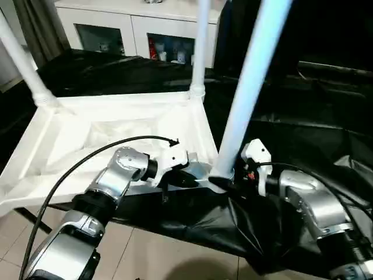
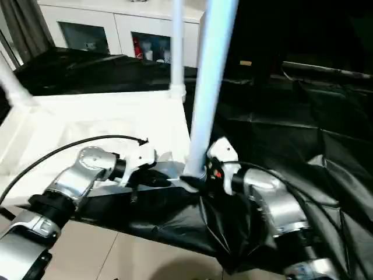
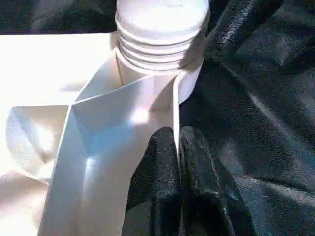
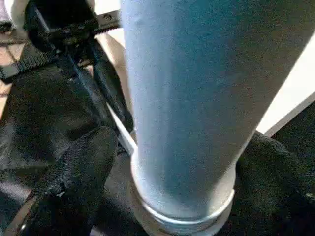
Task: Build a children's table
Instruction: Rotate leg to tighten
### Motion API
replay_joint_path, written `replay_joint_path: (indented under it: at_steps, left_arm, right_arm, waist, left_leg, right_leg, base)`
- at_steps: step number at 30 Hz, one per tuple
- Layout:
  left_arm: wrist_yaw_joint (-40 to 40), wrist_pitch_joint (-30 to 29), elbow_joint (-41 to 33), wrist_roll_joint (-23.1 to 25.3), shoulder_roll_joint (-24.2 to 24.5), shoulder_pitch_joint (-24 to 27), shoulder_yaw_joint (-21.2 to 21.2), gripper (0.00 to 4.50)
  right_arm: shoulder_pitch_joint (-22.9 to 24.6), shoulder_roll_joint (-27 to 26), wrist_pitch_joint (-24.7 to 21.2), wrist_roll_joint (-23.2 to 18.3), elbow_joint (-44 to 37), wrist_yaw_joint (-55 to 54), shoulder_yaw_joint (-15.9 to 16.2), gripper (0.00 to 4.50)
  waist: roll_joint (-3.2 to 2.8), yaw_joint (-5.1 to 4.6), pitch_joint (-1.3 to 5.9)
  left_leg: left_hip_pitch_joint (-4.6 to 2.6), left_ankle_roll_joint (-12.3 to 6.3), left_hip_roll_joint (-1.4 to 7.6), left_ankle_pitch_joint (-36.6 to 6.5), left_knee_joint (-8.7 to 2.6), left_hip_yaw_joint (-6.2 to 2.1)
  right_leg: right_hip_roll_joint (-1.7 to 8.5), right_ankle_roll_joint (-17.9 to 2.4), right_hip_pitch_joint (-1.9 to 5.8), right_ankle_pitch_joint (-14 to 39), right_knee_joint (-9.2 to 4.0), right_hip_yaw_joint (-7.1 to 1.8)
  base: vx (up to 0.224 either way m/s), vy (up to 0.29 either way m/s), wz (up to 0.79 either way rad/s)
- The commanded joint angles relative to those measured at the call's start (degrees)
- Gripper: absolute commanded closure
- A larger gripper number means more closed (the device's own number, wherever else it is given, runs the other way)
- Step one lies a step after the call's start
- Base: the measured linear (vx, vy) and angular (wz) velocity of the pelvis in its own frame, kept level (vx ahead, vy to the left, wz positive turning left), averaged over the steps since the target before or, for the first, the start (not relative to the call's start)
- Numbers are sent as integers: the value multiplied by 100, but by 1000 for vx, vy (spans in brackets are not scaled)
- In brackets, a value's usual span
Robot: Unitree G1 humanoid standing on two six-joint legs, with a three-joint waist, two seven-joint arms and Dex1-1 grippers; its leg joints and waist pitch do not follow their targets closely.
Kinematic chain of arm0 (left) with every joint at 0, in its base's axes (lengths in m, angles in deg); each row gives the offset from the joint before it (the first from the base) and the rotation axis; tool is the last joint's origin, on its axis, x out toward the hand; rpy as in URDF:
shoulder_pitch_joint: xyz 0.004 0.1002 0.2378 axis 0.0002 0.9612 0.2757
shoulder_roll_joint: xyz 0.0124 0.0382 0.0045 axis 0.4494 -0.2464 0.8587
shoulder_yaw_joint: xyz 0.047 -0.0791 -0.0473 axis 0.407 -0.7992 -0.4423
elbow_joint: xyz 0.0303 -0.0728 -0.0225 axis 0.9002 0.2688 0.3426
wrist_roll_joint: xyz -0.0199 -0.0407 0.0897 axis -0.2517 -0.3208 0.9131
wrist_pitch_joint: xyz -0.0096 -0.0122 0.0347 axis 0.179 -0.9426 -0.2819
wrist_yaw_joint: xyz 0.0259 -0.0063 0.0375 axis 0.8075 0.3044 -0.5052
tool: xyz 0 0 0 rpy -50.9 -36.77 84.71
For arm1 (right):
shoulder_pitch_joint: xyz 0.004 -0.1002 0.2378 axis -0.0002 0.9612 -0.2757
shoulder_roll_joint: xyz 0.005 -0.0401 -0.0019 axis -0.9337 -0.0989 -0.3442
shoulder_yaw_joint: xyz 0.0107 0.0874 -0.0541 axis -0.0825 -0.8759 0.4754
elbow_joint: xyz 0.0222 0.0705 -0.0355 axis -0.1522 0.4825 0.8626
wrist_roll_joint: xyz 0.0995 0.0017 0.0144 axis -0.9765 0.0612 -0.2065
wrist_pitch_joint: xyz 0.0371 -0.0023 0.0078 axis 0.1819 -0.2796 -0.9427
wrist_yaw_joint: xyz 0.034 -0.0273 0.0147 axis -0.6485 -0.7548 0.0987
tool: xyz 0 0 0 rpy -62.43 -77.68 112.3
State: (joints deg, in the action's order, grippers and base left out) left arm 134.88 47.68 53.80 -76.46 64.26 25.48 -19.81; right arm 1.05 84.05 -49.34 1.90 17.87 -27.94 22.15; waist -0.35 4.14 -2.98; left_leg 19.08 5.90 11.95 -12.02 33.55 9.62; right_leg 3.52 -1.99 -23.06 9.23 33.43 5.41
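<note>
The children's table lies upside down on the black-draped table, its white top (image 1: pixel 116 116) ribbed side up. Three white legs stand up from it: one at the near right corner (image 1: pixel 250 81), one at the back (image 1: pixel 200 52), one at the left (image 1: pixel 23 64). My left gripper (image 3: pixel 178 162) is shut on the top's thin rim beside the near right corner, just below the ribbed socket collar (image 3: pixel 162 39). My right gripper (image 4: pixel 182 147) straddles the base of the near leg (image 4: pixel 187 98). It is open, with a gap between one finger (image 4: pixel 74 172) and the tube.
Black plastic sheeting (image 1: pixel 303 134) covers the big table and bunches up under my right forearm. A white cabinet with glass doors (image 1: pixel 134 29) stands behind. A black cable (image 1: pixel 87 157) arcs over my left forearm. Tiled floor (image 1: pixel 145 256) shows below the table's near edge.
</note>
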Motion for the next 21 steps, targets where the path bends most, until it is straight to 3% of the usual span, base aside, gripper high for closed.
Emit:
replay_joint_path:
  at_steps: [1,4,8,15,21]
  left_arm:
    - [116,-7,-152,14,39,49,48,450]
    - [144,-96,-316,-28,78,112,73,450]
    - [139,-111,-349,-39,77,127,62,450]
    - [125,-188,-464,-41,109,182,56,450]
    - [90,-252,-457,-48,88,183,33,450]
  right_arm:
    - [-39,29,-2,41,-19,7,3,60]
    - [-55,19,-69,-43,-36,6,-24,60]
    - [-68,24,-54,15,-33,42,37,103]
    - [-37,15,-15,63,-2,27,82,165]
    - [19,-82,-36,33,31,-110,25,177]
  waist:
    - [24,16,365]
    - [24,25,381]
    - [24,37,394]
    - [49,42,377]
    - [36,42,384]
  left_leg:
    - [61,-445,108,-785,-367,1]
    - [68,-441,133,-672,-368,-8]
    - [69,-497,123,-540,-351,4]
    - [66,-469,114,-638,-357,7]
    - [67,-472,115,-572,-354,5]
  right_leg:
    - [452,-864,358,1885,-430,-301]
    - [455,-975,368,1539,-376,-311]
    - [448,-1053,370,1251,-346,-315]
    - [451,-936,368,1574,-383,-308]
    - [449,-928,367,1506,-372,-308]
  base:
    - [0,0,0]
    - [0,0,0]
    - [0,0,0]
    - [0,0,0]
    - [0,0,0]
